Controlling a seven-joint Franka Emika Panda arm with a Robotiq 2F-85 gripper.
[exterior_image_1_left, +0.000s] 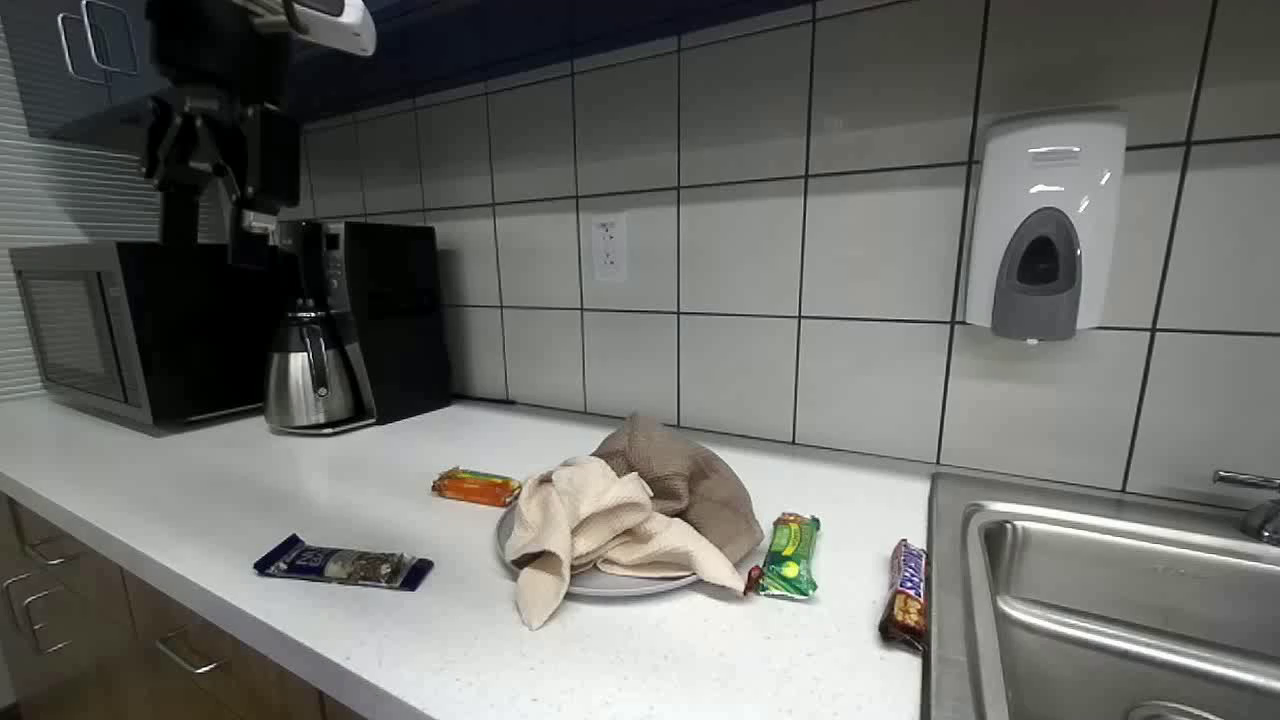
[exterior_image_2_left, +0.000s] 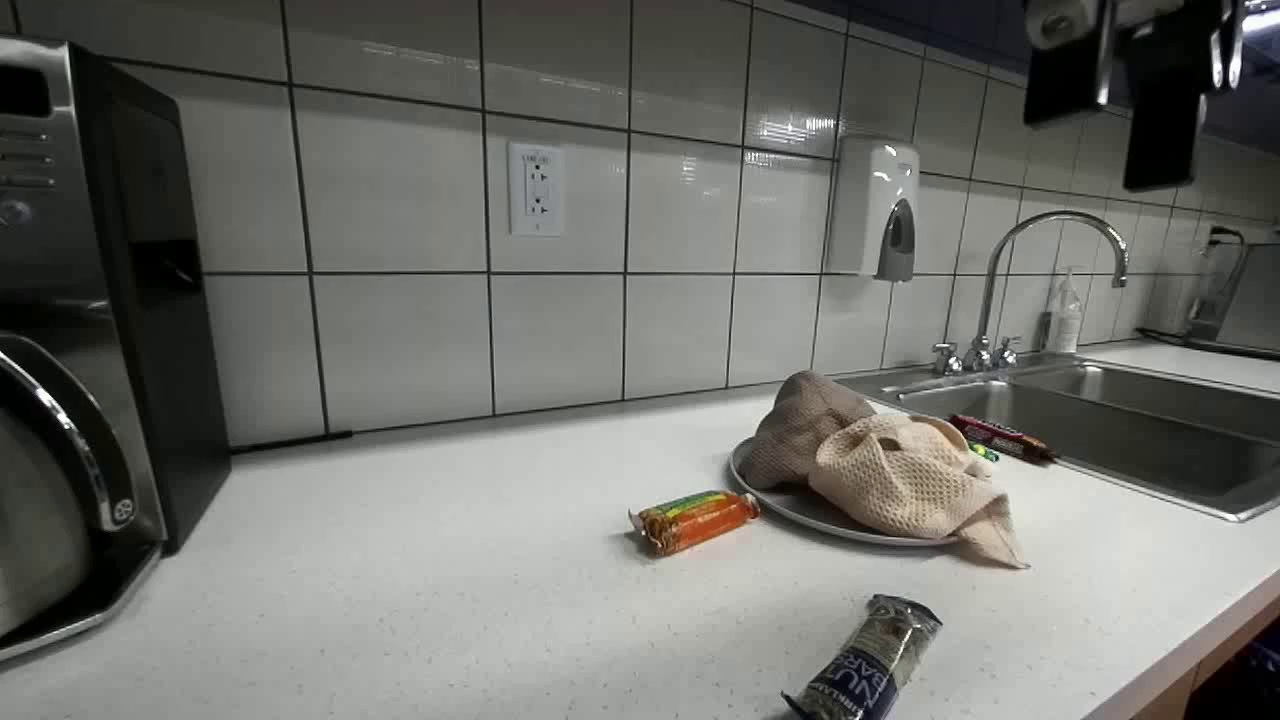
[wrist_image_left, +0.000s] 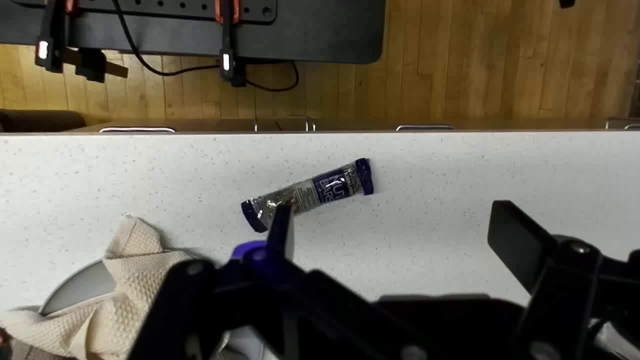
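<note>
The plate seems to keep the beige towel and brown towel gathered in one heap; the counter alone supports the nut bar, flat and loose. The gripper hangs well above, jaws wide apart, holding nothing; below it, the nut bar lies toward the counter's front edge.

Lined with pale wall tiles above white worktop; fitted with drawers below; floored in wooden planks.
</note>
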